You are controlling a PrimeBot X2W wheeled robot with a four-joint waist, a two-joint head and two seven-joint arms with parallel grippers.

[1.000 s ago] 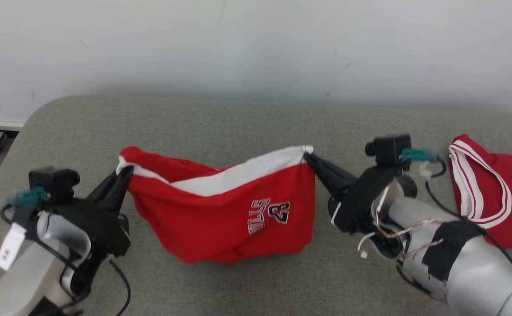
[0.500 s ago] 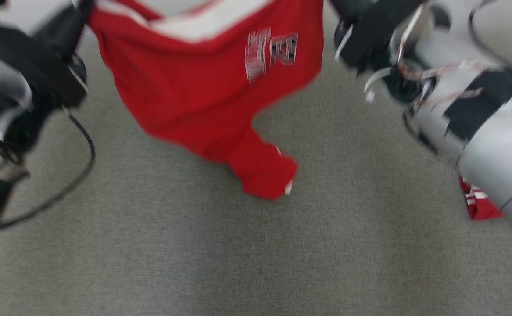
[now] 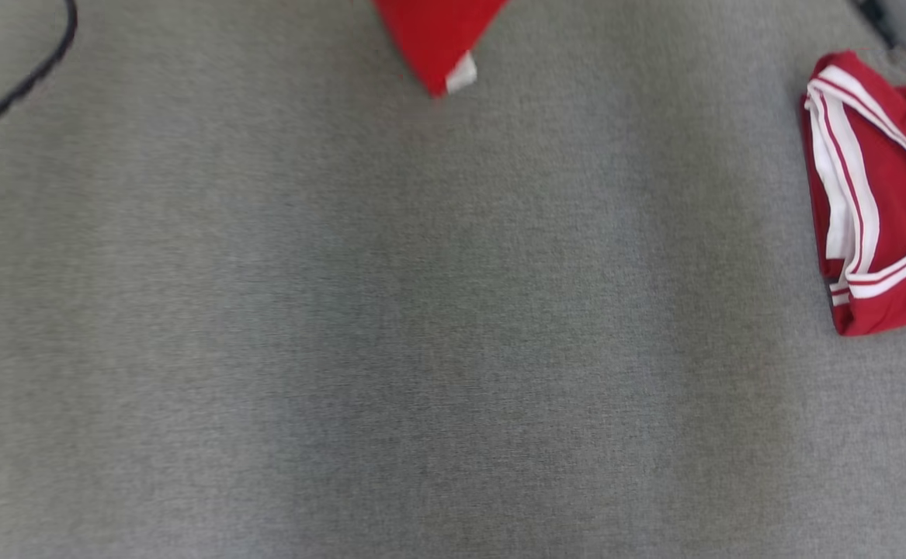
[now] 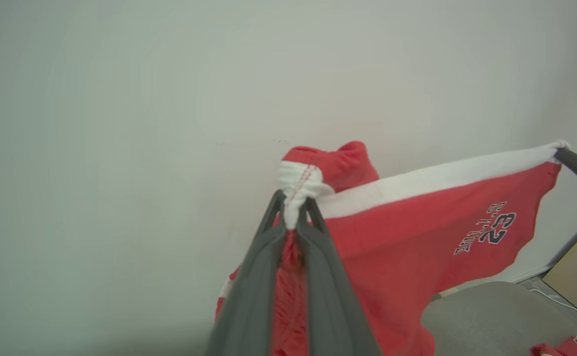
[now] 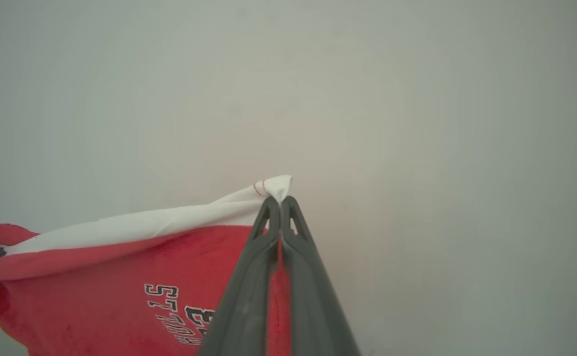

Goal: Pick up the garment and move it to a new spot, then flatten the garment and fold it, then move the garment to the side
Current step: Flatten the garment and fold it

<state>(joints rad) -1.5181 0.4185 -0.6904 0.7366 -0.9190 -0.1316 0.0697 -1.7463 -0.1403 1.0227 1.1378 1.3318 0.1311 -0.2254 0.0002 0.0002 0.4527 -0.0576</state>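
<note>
Garment point(image 4: 417, 232): soft red cloth, white band, matt. Table point(image 3: 421, 349): grey felt-like covering, rough, matt. Left gripper point(image 4: 294, 210), right gripper point(image 5: 280, 203): dark matt plastic by look. Wall point(image 4: 120, 99): smooth, matt.

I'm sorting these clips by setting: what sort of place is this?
Probably a lab or test room for cloth handling: a grey fabric-covered table, a bare pale wall, and a folded red jersey lying aside while a matching red garment hangs lifted.

A flat grey fabric-covered table surface point(image 3: 421, 349) is spreading wide, and a plain pale wall point(image 4: 120, 99) is rising behind it.
</note>
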